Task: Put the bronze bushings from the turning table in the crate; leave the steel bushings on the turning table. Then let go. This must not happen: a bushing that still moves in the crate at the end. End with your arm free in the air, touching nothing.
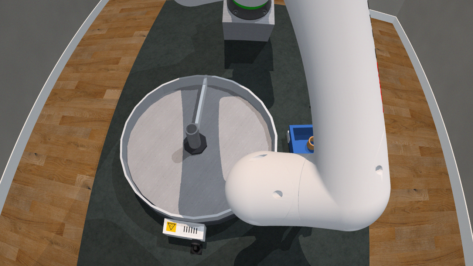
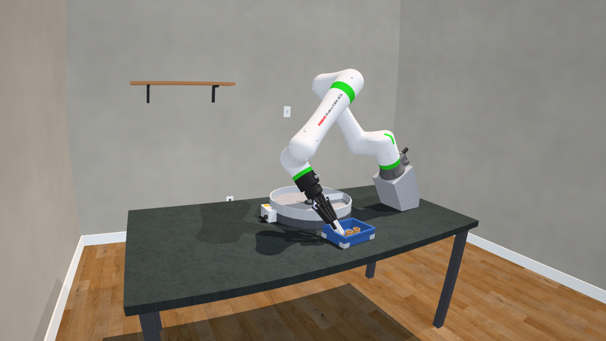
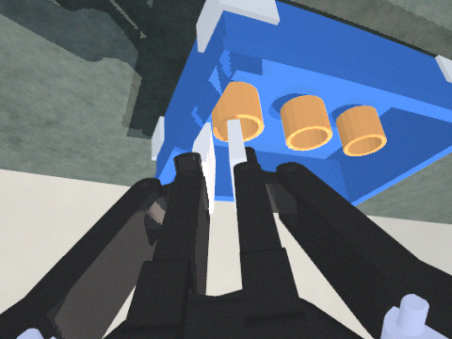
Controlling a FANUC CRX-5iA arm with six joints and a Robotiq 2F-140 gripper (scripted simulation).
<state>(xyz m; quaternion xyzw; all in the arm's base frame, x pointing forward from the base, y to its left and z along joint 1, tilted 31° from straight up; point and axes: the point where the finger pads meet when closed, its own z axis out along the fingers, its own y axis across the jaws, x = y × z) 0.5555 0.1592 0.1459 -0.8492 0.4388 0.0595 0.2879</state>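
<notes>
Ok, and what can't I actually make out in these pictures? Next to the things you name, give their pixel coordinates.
- Turning table (image 1: 154, 139) (image 2: 292, 210), top view: the white arm covers its lower right part.
- Crate (image 1: 299, 149) (image 2: 355, 240) (image 3: 301, 38), top view: the arm hides its right side.
- Nearest bushing (image 3: 245, 101), wrist view: one fingertip covers part of its rim.
- Bushings' undersides: hidden in every view.

Bushings (image 3: 237, 104) (image 3: 306, 121) (image 3: 362, 129) ahead of claw (image 2: 340, 229) (image 3: 220, 141): smooth, bronze-coloured, metal-looking. Crate (image 1: 300, 148) (image 2: 355, 240) (image 3: 311, 38) around them: smooth blue, plastic-looking. Claw: matt black, pale smooth fingertips. Surface (image 1: 148, 62) (image 2: 203, 267) (image 3: 61, 108) beneath: dark, matt, mottled.
</notes>
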